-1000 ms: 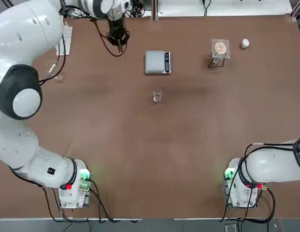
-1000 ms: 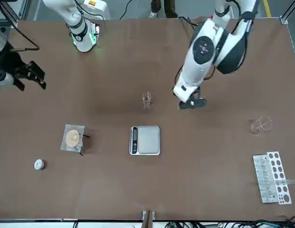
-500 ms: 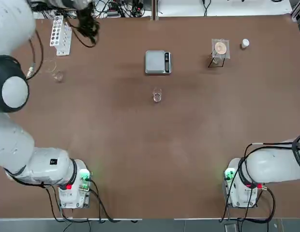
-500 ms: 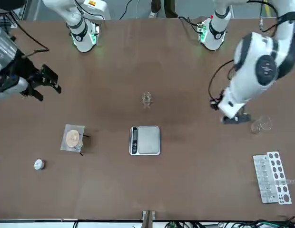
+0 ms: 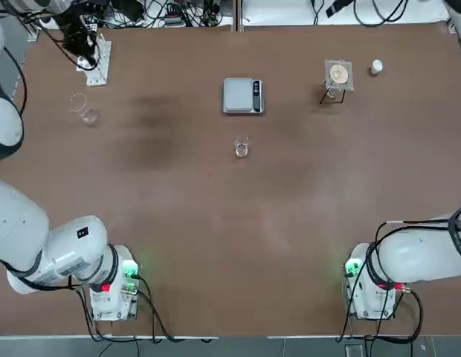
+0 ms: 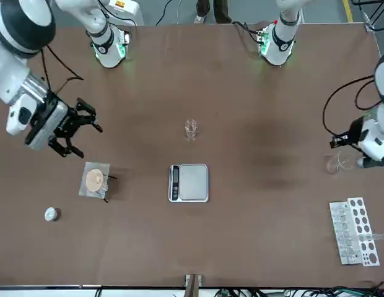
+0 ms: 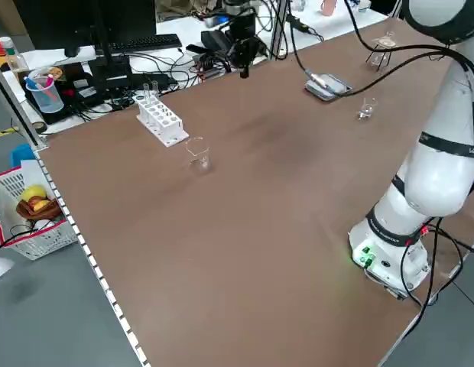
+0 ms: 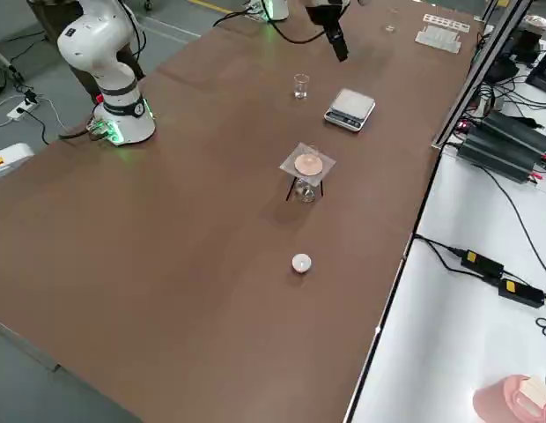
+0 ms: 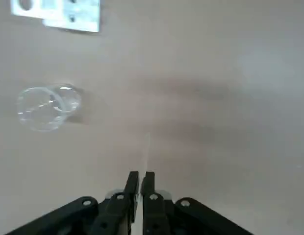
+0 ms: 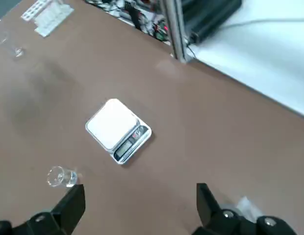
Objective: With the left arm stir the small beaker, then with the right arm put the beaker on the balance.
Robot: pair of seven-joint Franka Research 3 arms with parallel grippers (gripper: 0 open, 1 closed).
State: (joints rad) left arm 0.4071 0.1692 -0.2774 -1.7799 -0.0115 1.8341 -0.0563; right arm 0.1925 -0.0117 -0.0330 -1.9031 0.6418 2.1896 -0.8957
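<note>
Small beaker (image 6: 191, 129) upright mid-tabletop, just short of the balance (image 6: 189, 183); right gripper (image 6: 77, 127) nearer, jaws wide; left gripper (image 9: 140, 182) far off, jaws pinched shut.

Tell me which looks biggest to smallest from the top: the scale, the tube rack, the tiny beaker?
1. Tube rack, though an arm partly covers it.
2. Scale, close to the rack in size.
3. Tiny beaker, clearly the smallest.

Left gripper (image 9: 140, 182) jaws pinch a thin clear rod (image 9: 146, 152) near a glass beaker (image 9: 48, 106).
</note>
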